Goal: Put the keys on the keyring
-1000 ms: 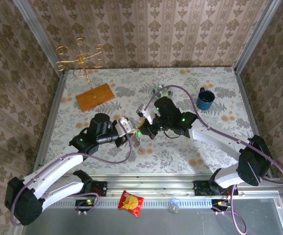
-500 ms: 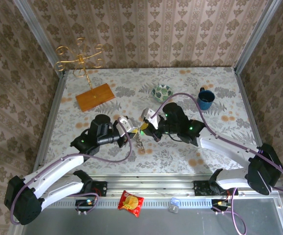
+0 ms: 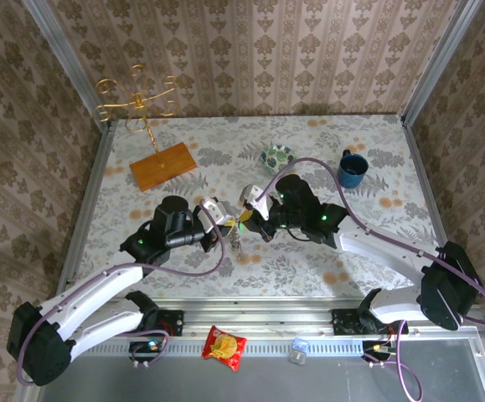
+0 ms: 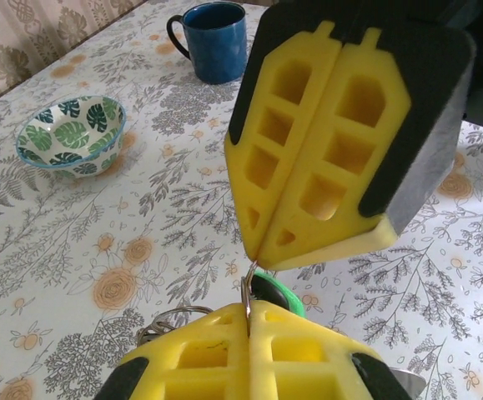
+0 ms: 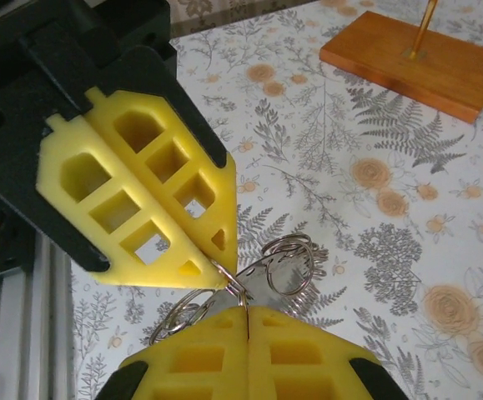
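Keyring (image 4: 246,288) clamped by both L gripper (image 4: 249,321) & R gripper (image 5: 248,312), green key (image 4: 281,293) just beside.

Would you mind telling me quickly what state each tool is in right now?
Left tool: closed, pinching the keyring.
Right tool: closed, pinching the same keyring.

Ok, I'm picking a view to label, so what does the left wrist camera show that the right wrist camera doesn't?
Left wrist: blue mug, patterned bowl, green key. Right wrist: wooden base, plus more loops of the keyring. Both: left fingers and right fingers shut, meeting tip to tip on the thin wire.
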`<act>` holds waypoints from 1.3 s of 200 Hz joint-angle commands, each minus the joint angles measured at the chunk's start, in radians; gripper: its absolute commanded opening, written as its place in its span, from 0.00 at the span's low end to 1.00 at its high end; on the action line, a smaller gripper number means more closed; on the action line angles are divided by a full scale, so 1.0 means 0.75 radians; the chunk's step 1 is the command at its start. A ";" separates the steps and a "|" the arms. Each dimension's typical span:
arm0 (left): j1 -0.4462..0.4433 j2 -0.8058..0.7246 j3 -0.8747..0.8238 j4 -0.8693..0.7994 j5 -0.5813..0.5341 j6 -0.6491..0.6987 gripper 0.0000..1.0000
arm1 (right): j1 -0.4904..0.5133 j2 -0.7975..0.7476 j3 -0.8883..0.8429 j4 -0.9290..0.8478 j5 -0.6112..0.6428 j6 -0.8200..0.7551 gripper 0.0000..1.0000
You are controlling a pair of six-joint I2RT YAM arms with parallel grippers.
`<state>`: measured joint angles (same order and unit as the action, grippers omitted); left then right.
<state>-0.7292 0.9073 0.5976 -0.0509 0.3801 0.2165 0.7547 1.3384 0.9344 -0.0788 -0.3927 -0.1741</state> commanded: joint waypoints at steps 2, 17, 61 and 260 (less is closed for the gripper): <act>-0.046 -0.043 -0.023 0.046 -0.032 0.113 0.00 | -0.034 0.039 0.066 -0.045 -0.023 0.115 0.00; -0.075 -0.040 -0.031 0.039 -0.066 0.169 0.00 | -0.050 0.059 0.083 -0.054 -0.057 0.154 0.00; -0.125 -0.056 -0.068 0.089 -0.124 0.260 0.00 | -0.119 0.118 0.115 -0.079 -0.204 0.229 0.00; -0.200 -0.103 -0.151 0.193 -0.247 0.353 0.00 | -0.200 0.208 0.250 -0.305 -0.389 0.252 0.00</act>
<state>-0.8719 0.8505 0.5095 0.0540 0.2047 0.5346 0.6132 1.5093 1.1179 -0.2695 -0.6888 0.0086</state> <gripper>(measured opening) 0.056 0.063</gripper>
